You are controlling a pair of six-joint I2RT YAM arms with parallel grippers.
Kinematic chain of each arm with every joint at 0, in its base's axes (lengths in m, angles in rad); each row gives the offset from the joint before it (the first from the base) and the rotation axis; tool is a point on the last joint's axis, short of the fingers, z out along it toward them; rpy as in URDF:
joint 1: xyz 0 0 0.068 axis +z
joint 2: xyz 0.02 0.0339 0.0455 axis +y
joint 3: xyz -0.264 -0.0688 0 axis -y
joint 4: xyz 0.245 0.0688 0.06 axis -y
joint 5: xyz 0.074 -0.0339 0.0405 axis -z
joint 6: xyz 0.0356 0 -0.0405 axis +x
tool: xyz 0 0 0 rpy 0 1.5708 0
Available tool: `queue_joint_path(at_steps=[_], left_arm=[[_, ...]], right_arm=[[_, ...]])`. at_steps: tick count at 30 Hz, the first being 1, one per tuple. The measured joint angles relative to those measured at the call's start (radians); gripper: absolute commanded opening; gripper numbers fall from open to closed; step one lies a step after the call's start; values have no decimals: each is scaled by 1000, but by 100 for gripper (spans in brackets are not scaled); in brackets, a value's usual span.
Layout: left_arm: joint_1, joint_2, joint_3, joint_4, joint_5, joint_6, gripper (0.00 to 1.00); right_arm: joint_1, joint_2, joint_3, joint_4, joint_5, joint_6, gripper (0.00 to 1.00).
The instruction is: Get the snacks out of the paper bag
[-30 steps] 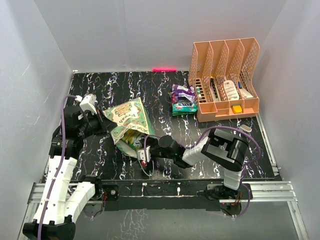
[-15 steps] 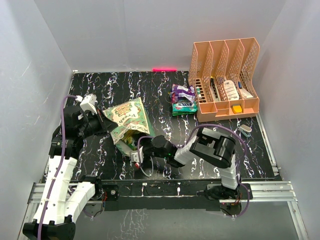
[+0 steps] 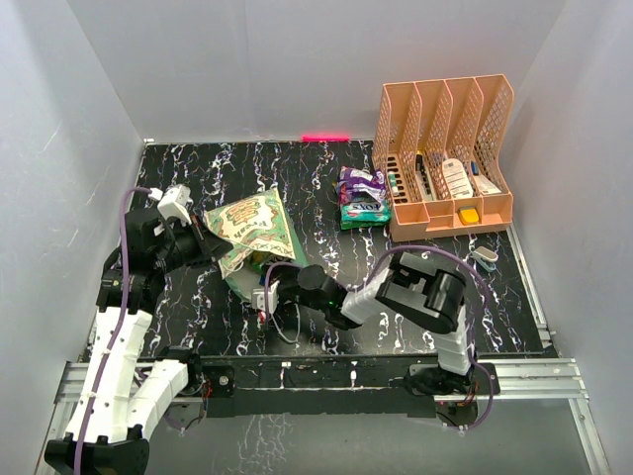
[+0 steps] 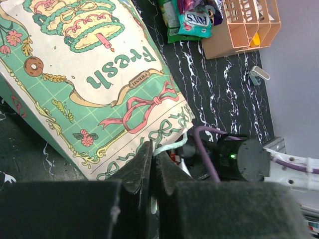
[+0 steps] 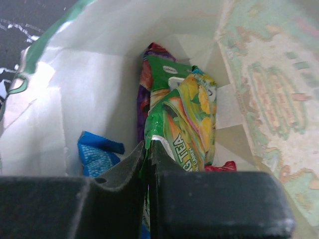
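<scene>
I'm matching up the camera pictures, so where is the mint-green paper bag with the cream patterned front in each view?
Top external: mint-green paper bag sits left of centre.
Left wrist: its patterned front fills the upper left.
Right wrist: its pale inside fills the frame.
Shared landmark: right gripper in the bag's mouth, jaws shut on a green glossy packet.

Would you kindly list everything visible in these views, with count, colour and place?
mint-green paper bag: one, cream patterned front, lying left of centre.
green-and-yellow glossy packet: one, inside the bag.
blue glossy packet: one, inside the bag, beside it.
purple and teal glossy packets: at least two, stacked beside the organizer.
peach-orange plastic mesh organizer: one, far right, holding small items.
black marbled table: one, underneath everything.
left pincer: one, black, shut on the bag's edge.
right pincer: one, black, shut on the green-and-yellow packet.
</scene>
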Motion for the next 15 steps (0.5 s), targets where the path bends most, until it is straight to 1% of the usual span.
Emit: queue_joint_path(at_steps=[3, 8, 10, 15], left_arm=[[0, 3, 1, 0, -9, -6, 0], [0, 12, 5, 0, -35, -26, 0], [0, 18, 11, 0, -43, -34, 0], [0, 37, 40, 0, -60, -56, 0]], right_arm=[[0, -72, 0, -65, -16, 28, 7], [-2, -261, 0, -192, -79, 114, 7], [-3, -335, 0, -241, -116, 154, 7], [-5, -514, -2, -448, -269, 261, 7]])
